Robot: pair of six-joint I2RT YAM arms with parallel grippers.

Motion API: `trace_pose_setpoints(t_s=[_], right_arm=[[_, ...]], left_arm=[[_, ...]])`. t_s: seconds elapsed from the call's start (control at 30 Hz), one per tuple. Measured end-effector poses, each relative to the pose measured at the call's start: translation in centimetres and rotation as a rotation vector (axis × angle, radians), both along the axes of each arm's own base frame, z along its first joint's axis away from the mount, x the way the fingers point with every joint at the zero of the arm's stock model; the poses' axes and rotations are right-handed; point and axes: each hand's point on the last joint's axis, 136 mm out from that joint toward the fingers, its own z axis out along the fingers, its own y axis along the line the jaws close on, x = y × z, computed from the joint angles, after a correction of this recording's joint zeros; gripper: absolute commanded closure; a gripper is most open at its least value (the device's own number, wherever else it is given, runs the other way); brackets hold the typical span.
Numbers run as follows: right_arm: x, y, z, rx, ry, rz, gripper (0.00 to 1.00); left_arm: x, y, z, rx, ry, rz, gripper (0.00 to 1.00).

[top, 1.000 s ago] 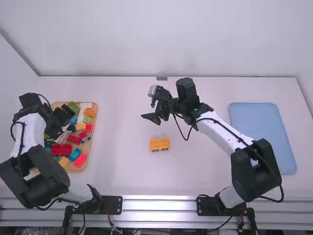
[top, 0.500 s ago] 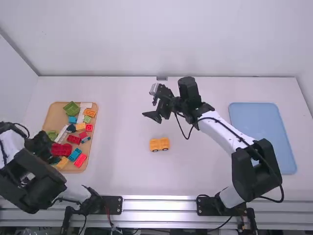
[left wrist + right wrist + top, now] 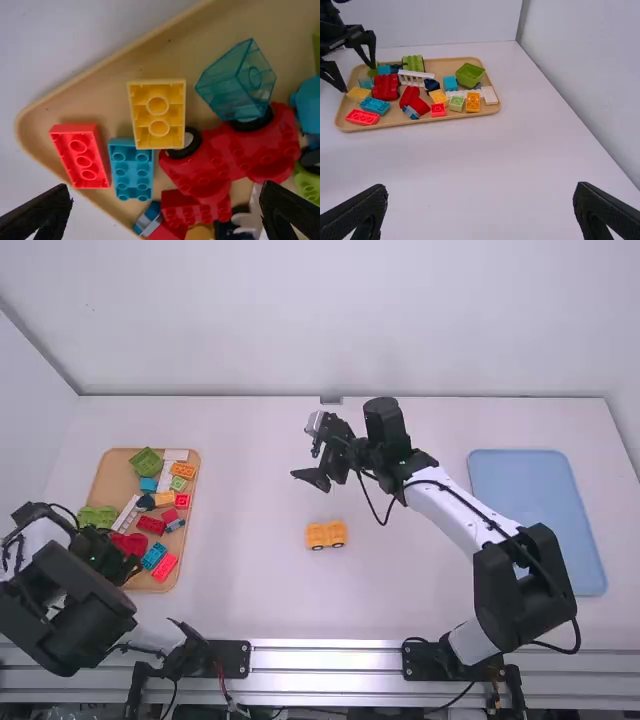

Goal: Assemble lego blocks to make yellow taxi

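Over the near end of the wooden tray, my left gripper (image 3: pixel 127 562) is open. In the left wrist view, a yellow block (image 3: pixel 177 115) lies with its hollow underside up between the spread fingers of my left gripper (image 3: pixel 166 195), touching neither. Beside it are a light blue block (image 3: pixel 132 170) and a red wheeled base (image 3: pixel 227 152). On the mid-table stands a small yellow car body (image 3: pixel 326 535) with dark wheels. My right gripper (image 3: pixel 308 454) is raised beyond the car; in the right wrist view, my right gripper (image 3: pixel 481 192) is open and holds nothing.
The wooden tray (image 3: pixel 107 472) at the left holds several mixed blocks, including another yellow one (image 3: pixel 439 96), an orange one (image 3: pixel 473 102) and a green bin-like piece (image 3: pixel 470 75). A flat blue tray (image 3: pixel 535 510) lies at the right. Walls stand behind and beside the table.
My left gripper has swung from the tray's far part toward the camera, then slightly right over its near end. The right arm has barely shifted; the yellow car has stayed put.
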Motion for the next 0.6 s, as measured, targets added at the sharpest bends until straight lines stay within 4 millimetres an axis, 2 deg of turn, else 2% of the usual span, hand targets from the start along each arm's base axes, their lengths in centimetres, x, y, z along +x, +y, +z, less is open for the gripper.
trace_pose_setpoints(t_s=[0.03,0.13,0.2,0.3,0.43,0.57,0.6], right_arm=[[0.0,0.0,0.0,0.001,0.001,-0.001,0.02],[0.0,0.0,0.1,0.001,-0.003,0.0,0.01],[0.0,0.0,0.1,0.001,-0.005,0.0,0.01],[0.0,0.0,0.1,0.0,-0.008,0.001,0.01],[0.0,0.0,0.0,-0.002,-0.015,0.004,0.02],[0.0,0.0,0.0,-0.004,-0.023,0.007,0.01],[0.0,0.0,0.1,-0.004,-0.025,0.008,0.01]], left_arm=[[0.1,0.2,-0.2,0.009,-0.006,0.017,0.17],[0.0,-0.1,-0.7,-0.004,-0.01,0.066,0.11],[-0.3,-0.6,-1.3,-0.025,-0.006,0.091,0.12],[-0.5,-1.0,-1.8,-0.034,-0.001,0.105,0.22],[-0.6,-1.1,-2.4,-0.031,-0.003,0.112,0.27],[-0.7,-0.7,-2.7,-0.004,0.0,0.112,0.27],[-0.6,-0.3,-2.6,0.015,-0.002,0.1,0.22]])
